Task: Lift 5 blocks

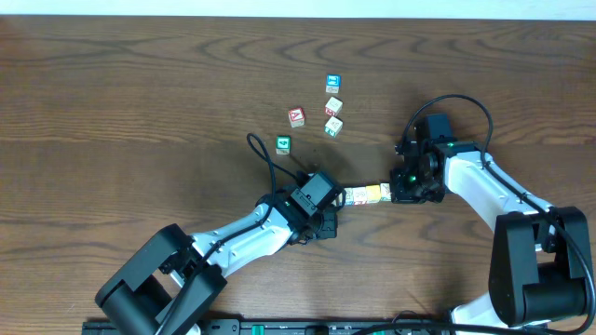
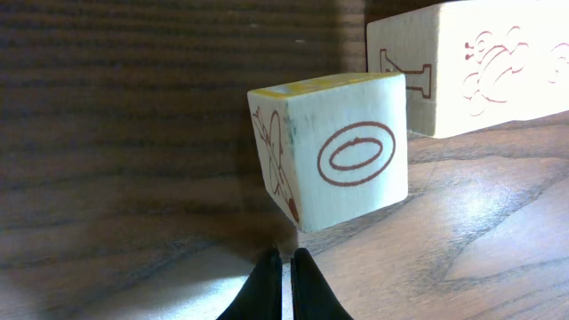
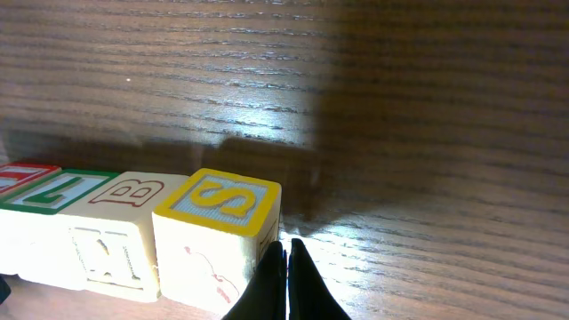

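table (image 1: 112,74): dark wood grain; the work sits near 4 o'clock of its middle.
left gripper (image 2: 284,277): fingers pressed together with nothing between them, at the row's 9 o'clock end.
right gripper (image 3: 286,274): fingers together, tips against the row's 3 o'clock end.
row of blocks (image 1: 368,194): end to end between both grippers, not visibly lifted.
spare cubes (image 1: 296,116): scattered at 11 to 12 o'clock of the row, well apart from it.
S block (image 3: 218,200): yellow-faced, nearest the right tips.
O block (image 2: 342,156): tilted, one corner low by the left tips; contact unclear.
handling: likely light, rigid, smooth wood; the row will probably buckle unless squeezed squarely on both end faces.
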Motion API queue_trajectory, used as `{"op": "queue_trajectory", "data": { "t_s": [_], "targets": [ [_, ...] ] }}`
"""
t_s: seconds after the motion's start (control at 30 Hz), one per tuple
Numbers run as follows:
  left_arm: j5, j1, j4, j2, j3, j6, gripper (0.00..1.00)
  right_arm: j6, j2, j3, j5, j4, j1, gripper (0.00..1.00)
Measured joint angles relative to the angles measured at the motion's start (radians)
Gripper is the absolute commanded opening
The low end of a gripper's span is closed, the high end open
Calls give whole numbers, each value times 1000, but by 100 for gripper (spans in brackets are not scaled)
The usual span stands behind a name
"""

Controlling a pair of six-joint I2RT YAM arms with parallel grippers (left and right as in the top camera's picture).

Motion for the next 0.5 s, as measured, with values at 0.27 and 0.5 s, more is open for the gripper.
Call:
{"op": "queue_trajectory", "data": {
  "t_s": [0.27, 0.5],
  "targets": [
    [-13, 0, 15, 0, 0, 0, 7, -8, 0, 0, -2, 0, 0, 1],
    [-39, 0, 20, 1, 0, 0, 7, -25, 0, 0, -2, 1, 0, 1]
  ]
}}
